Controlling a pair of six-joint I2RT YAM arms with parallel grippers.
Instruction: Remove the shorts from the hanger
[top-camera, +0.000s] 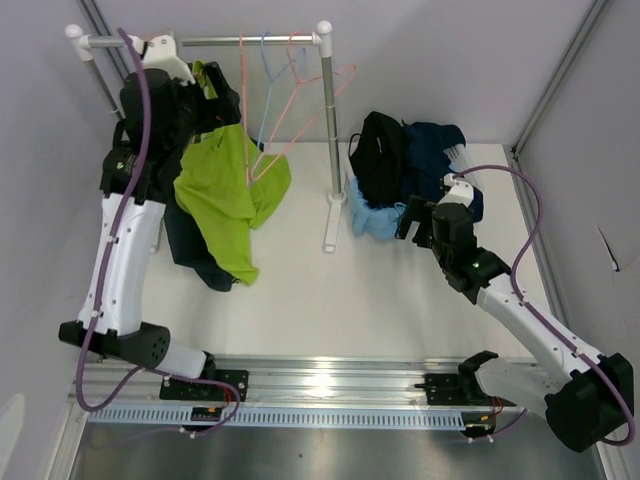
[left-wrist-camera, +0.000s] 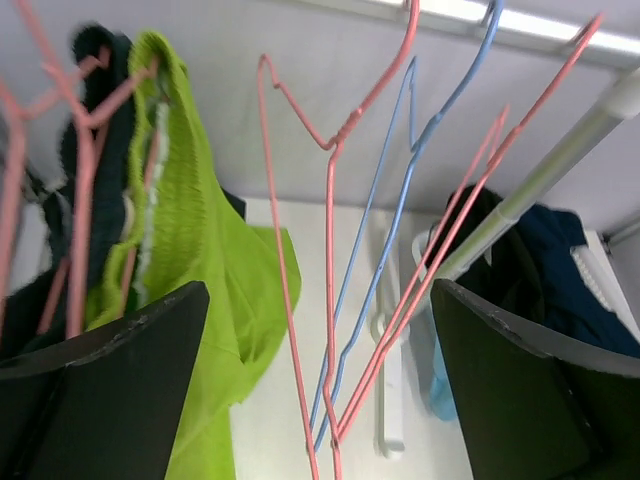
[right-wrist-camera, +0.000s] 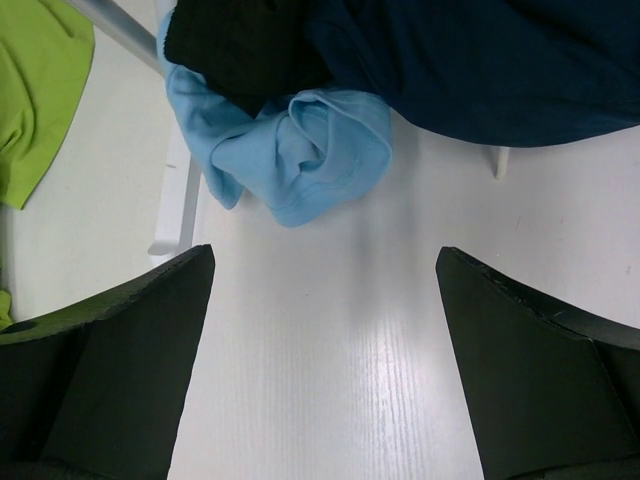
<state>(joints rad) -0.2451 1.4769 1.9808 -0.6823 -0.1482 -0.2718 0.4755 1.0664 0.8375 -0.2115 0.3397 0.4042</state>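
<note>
Top view: a white table (top-camera: 330, 300) between grey walls (top-camera: 450, 60). Lime green shorts (top-camera: 225, 195) hang lengthwise down from the rail (top-camera: 250, 40) at left, with dark shorts (top-camera: 190, 245) behind them. A heap of shorts (top-camera: 400, 160) lies right of the post.

Left wrist: the left gripper (left-wrist-camera: 320, 290) is spread wide and empty, facing wire hangers (left-wrist-camera: 330, 250).

Right wrist: the right gripper (right-wrist-camera: 325, 255) is wide and empty, near the crumpled light blue shorts (right-wrist-camera: 300, 150).

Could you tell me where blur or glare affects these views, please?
Left wrist view: the pink wire hangers and lime green cloth shorts are blurred; top external view: glare on the metal base rail; right wrist view: sharp, mild sheen on the white table.
</note>
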